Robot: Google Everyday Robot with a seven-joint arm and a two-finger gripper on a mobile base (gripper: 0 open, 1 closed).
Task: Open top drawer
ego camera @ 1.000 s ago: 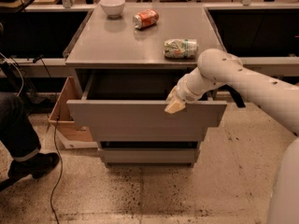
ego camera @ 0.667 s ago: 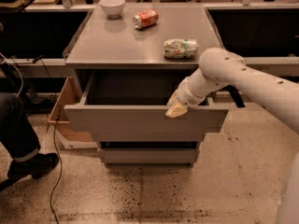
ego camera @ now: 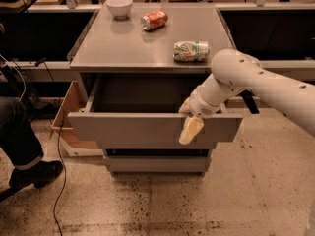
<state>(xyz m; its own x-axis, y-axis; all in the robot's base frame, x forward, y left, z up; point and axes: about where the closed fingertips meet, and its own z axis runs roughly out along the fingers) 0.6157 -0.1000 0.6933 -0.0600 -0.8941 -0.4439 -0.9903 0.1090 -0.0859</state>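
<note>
The top drawer (ego camera: 133,128) is a wide matte-grey drawer pulled well out of the grey cabinet, its inside dark. Its flat front panel faces me. My gripper (ego camera: 189,127) hangs over the top edge of the front panel right of centre, one pale finger (ego camera: 191,130) lying on the outside of the panel. The white arm reaches in from the right.
On the cabinet top (ego camera: 123,48) stand a white bowl (ego camera: 119,6), a red can (ego camera: 154,19) on its side and a crumpled green can (ego camera: 191,51). One narrower drawer front sits below. A person's leg and shoe (ego camera: 24,156) and a cardboard box (ego camera: 69,117) are at left.
The drawer has slid further out toward me, and my gripper has moved with its front panel.
</note>
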